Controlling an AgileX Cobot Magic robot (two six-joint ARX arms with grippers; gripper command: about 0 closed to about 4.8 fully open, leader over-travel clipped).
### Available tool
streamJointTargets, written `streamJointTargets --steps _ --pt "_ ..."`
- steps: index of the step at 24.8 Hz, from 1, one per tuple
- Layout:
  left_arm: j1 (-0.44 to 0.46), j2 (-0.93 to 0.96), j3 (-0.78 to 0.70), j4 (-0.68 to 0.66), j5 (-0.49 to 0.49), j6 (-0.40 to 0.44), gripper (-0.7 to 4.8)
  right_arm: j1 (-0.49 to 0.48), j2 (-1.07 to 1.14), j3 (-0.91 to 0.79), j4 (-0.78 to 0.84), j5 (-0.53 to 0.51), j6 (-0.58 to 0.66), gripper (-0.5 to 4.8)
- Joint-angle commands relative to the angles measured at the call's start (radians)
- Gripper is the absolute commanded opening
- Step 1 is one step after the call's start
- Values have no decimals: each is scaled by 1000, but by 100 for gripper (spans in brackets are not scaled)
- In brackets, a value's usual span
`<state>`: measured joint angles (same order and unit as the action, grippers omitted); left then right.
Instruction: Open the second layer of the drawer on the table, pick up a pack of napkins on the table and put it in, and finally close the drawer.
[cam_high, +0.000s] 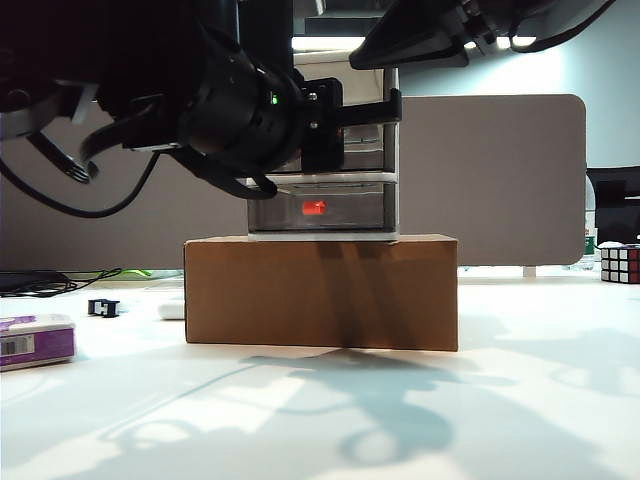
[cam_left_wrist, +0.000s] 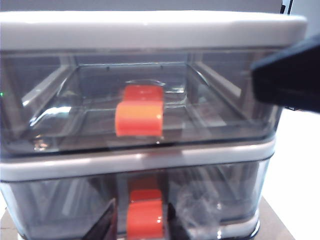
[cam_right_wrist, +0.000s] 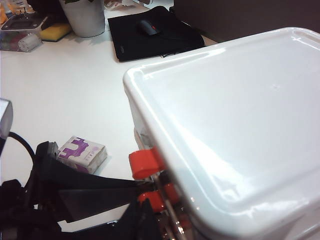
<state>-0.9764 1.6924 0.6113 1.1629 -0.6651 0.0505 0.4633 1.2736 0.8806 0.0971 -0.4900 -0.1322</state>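
The drawer (cam_high: 372, 205), a white-framed cabinet with smoky grey tiers, stands on a cardboard box. My left gripper (cam_left_wrist: 145, 226) reaches its front from the left. Its dark fingers (cam_left_wrist: 107, 227) press both sides of the red-orange handle (cam_left_wrist: 145, 220) of the second layer (cam_high: 368, 150), so it is shut on that handle. The same grip shows from above in the right wrist view, left gripper (cam_right_wrist: 150, 205). My right gripper (cam_high: 375, 52) hovers over the cabinet's white top (cam_right_wrist: 235, 115); its jaws are not readable. The purple pack of napkins (cam_high: 35, 340) (cam_right_wrist: 82, 153) lies on the table (cam_high: 520, 400), far left.
The brown cardboard box (cam_high: 320, 292) raises the cabinet. A black clip (cam_high: 103, 307) and a small white object (cam_high: 172, 308) lie left of the box. A Rubik's cube (cam_high: 620, 263) sits far right. A grey partition (cam_high: 490, 180) stands behind. A mouse pad (cam_right_wrist: 150, 30) lies farther off.
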Motion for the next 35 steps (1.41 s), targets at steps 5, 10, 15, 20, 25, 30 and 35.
streamJointTargets --steps 5,10,15,20,25,30,35 --pt "2 -2 5 5 0 -6 115 1 34 5 39 -4 -3 -5" --pt "2 -3 5 5 -1 -6 72 1 57 5 69 -4 -3 -5" --pt "-2 -3 5 5 -1 -6 -6 1 77 5 88 -2 -2 -5" --pt "-14 -3 3 3 -6 -5 -6 1 90 7 100 3 -3 -5" --pt "-72 -5 -3 1 -110 3 -6 1 97 7 116 25 -2 -5" --pt "-145 -42 -66 4 -187 1 -6 1 97 7 117 26 -2 -5" --pt "-229 -108 -128 4 -254 2 -6 1 97 7 117 25 -2 -5"
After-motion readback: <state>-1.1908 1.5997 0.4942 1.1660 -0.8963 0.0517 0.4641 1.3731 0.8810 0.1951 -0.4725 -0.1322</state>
